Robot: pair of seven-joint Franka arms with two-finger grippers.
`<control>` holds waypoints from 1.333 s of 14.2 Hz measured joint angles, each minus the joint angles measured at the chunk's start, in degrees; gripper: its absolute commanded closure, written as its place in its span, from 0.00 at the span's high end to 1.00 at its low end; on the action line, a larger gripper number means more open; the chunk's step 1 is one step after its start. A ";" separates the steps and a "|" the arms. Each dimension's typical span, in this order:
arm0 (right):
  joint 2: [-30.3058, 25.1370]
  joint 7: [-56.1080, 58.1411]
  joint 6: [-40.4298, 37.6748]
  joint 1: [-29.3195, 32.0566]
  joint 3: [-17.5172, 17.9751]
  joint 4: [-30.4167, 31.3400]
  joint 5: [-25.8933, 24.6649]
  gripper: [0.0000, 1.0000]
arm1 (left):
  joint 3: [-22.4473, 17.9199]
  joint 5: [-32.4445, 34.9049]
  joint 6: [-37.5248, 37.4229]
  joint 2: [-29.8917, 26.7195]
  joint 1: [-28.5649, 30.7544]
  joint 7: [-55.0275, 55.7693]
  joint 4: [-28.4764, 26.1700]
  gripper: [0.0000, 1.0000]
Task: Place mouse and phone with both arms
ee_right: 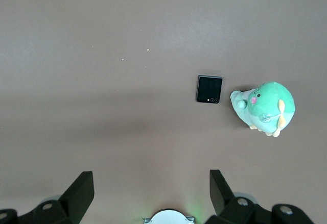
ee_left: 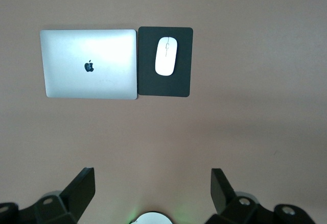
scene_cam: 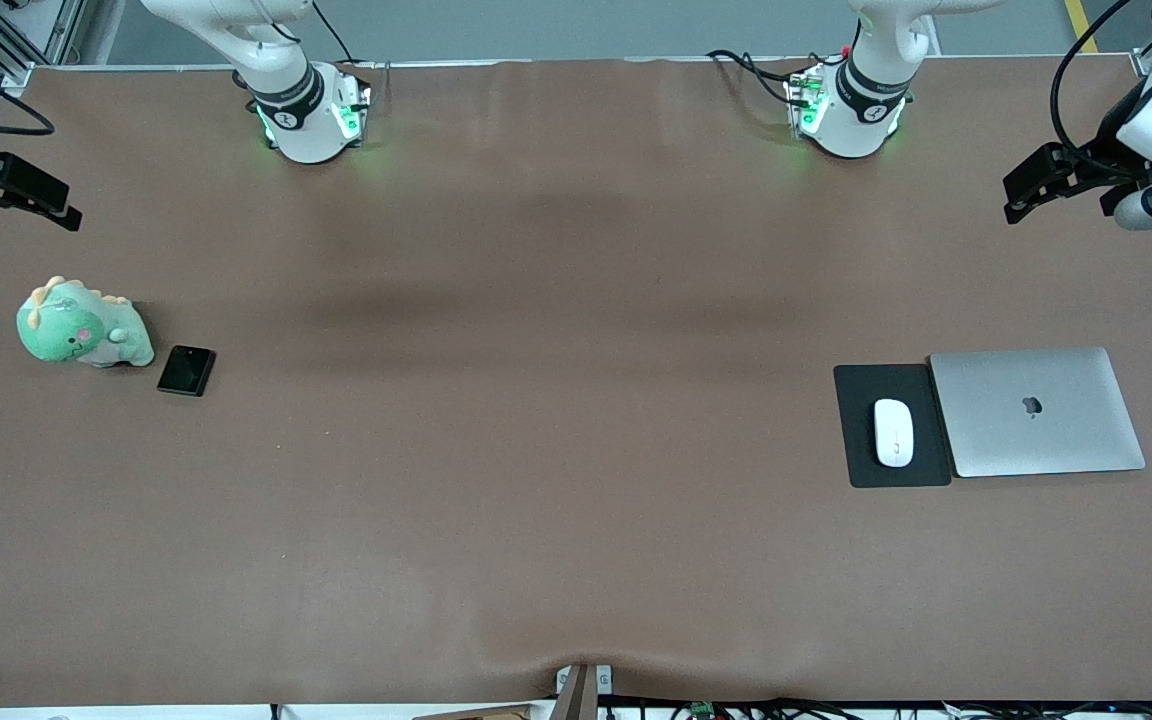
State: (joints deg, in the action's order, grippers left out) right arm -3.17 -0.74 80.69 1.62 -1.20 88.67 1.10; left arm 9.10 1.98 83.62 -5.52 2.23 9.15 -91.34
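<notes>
mouse (scene_cam: 893, 432) on pad (scene_cam: 856, 385) beside laptop (scene_cam: 1036, 411) | phone (scene_cam: 186, 370) flat beside plush dino (scene_cam: 82, 325) | 2 grippers raised, left (ee_left: 152, 188) and right (ee_right: 151, 188), fingers apart, holding nothing | reads as placed, or awaiting pickup

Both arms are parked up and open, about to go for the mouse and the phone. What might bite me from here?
1. The phone lies flat and thin beside the plush dinosaur; the right tool, open, may nudge the toy or slip off the phone's edges.
2. The mouse sits on the mouse pad, which abuts the laptop; the left tool, open, could drag the pad or clip the laptop.
</notes>
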 measured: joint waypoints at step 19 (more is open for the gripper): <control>1.10 -0.01 0.06 -0.31 0.20 -0.54 0.03 1.00 | -0.31 -2.20 -0.27 0.32 0.01 -0.28 0.21 1.00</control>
State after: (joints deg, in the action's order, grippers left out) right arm -2.07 -0.75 80.76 1.32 -1.00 88.13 1.12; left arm 8.79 -0.22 83.34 -5.20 2.24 8.87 -91.12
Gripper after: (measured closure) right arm 0.000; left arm 0.000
